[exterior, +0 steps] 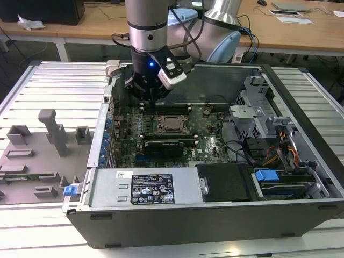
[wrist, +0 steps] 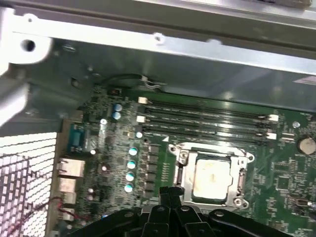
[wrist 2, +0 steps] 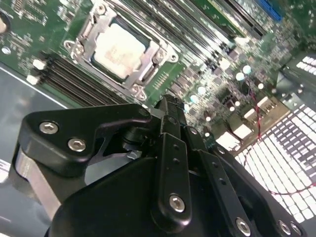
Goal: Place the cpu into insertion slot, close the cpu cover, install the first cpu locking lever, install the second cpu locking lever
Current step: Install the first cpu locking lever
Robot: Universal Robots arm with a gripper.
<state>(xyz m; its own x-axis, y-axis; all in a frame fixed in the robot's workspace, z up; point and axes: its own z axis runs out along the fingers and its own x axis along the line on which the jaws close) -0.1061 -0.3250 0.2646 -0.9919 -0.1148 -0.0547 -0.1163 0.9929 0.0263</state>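
Note:
The cpu (wrist 2: 120, 47) lies flat in the insertion slot (wrist 2: 141, 38) on the green motherboard, its pale metal face up. It also shows as cpu (wrist: 211, 177) and cpu (exterior: 172, 123). The silver cpu cover (wrist: 212, 149) lies down around it as a frame; the same cover (wrist 2: 148, 69) rings the chip in the second wrist view. My gripper (exterior: 152, 97) hangs above the board, a little toward the back wall from the socket. Its black fingertips meet with nothing between them, seen as gripper (wrist 2: 168, 103) and gripper (wrist: 170, 194).
Long black memory slots (wrist: 207, 116) run between the socket and the case's back wall (wrist: 173, 64). A black card (exterior: 164, 146) lies in front of the socket. The power supply (exterior: 145, 188) and drive cage (exterior: 269, 129) crowd the case; grey fixtures (exterior: 48, 129) stand outside.

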